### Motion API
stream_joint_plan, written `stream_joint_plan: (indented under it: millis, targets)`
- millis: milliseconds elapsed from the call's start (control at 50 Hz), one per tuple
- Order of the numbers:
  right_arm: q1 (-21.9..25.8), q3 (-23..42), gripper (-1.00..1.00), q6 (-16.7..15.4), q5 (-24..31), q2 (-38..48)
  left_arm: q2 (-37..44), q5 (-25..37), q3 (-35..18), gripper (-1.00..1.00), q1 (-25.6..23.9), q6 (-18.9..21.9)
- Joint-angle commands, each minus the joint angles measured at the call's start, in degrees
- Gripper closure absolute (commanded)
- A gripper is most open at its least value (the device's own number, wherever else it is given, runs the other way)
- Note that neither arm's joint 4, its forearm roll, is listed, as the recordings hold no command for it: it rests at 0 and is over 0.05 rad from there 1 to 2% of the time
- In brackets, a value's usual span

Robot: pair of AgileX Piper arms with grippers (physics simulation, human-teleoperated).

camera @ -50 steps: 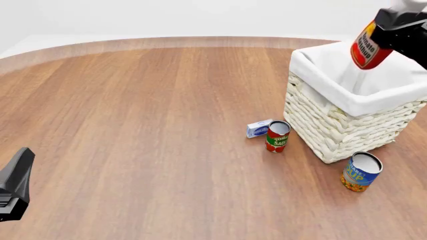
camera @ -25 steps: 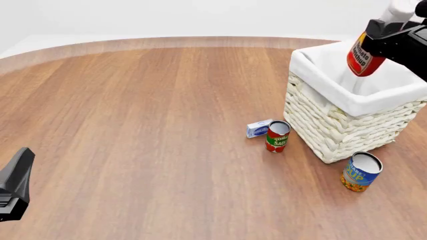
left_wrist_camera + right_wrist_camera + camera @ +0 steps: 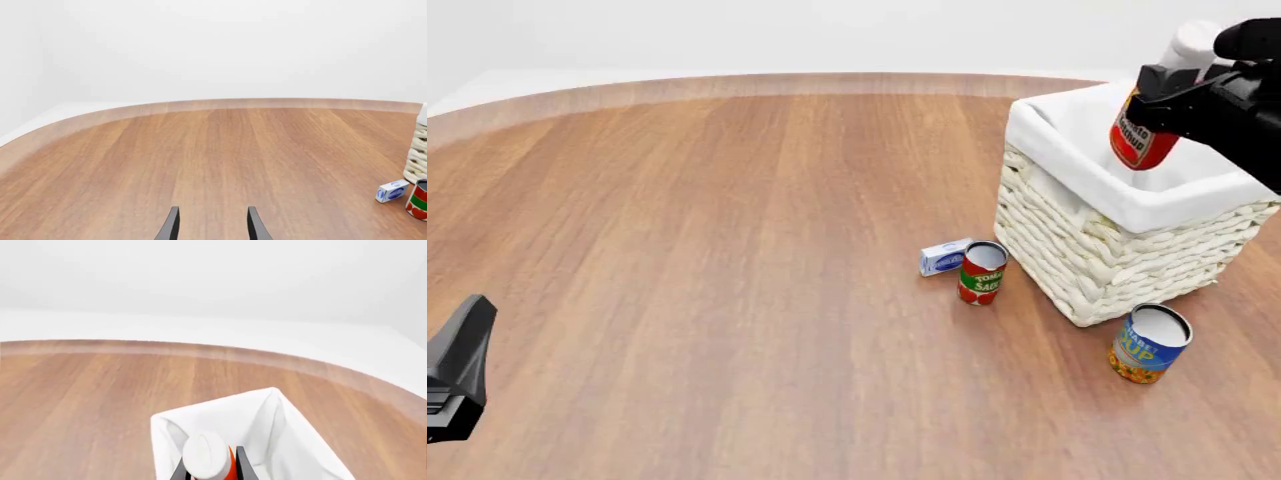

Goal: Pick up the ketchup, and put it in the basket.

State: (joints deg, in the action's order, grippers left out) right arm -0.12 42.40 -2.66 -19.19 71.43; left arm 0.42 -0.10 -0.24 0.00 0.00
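Red bottle w/ white cap: the ketchup [image 3: 1140,133], held in the right gripper [image 3: 1169,92], jaws closed on its upper body just below the cap. Pos.: hanging over the basket [image 3: 1090,255] opening, near the table's far right corner, lower end at about rim level against the white lining. Tilted, cap toward the far right. Right wrist view confirms: cap [image 3: 205,455] between the fingers [image 3: 241,467], cloth-lined basket [image 3: 275,416] directly beyond.

Change vs. a second ago: bottle has come down and shifted slightly toward the table's left edge, from well above the rim to just about entering the opening. Reads as the lowering stage, nearly done; what's left is prob. a bit more descent, then release. Bottle not yet resting on the lining, as far as can be told.

Nearby, on the table: red-green can [image 3: 982,272] upright, just off the basket's near-left corner; small white-blue box [image 3: 945,257] lying beside it, on the can's left; blue-orange can [image 3: 1149,343] upright, just off the basket's near corner. None in the drop path.

Left gripper [image 3: 211,227]: idle near the near left corner, fingers apart, holding nothing; unchanged in the front view over the last second.

Wood-grain table [image 3: 721,230], otherwise undisturbed.
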Motion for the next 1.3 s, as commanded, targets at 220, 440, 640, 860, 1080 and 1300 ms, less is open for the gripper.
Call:
stream_joint_plan:
  millis: [220,440,640,860,1080,1300]
  targets:
    - [-0.5,0.3,1.00,-1.7,-0.4,3.3,0.0,0.0,0.0,-1.00,0.0,0.0]
    - [-1.3,0.1,1.00,-1.7,-0.3,3.8,0.0,0.0,0.0,-1.00,0.0,0.0]
    - [-1.9,0.0,1.00,-1.3,-0.1,3.8,0.0,0.0,0.0,-1.00,0.0,0.0]
    - [-1.5,0.4,1.00,-0.9,0.1,4.4,0.0,0.0,0.0,-1.00,0.0,0.0]
    - [-1.3,0.5,1.00,-1.1,0.0,4.8,0.0,0.0,0.0,-1.00,0.0,0.0]
    - [-1.3,0.5,1.00,-0.9,0.1,4.9,0.0,0.0,0.0,-1.00,0.0,0.0]
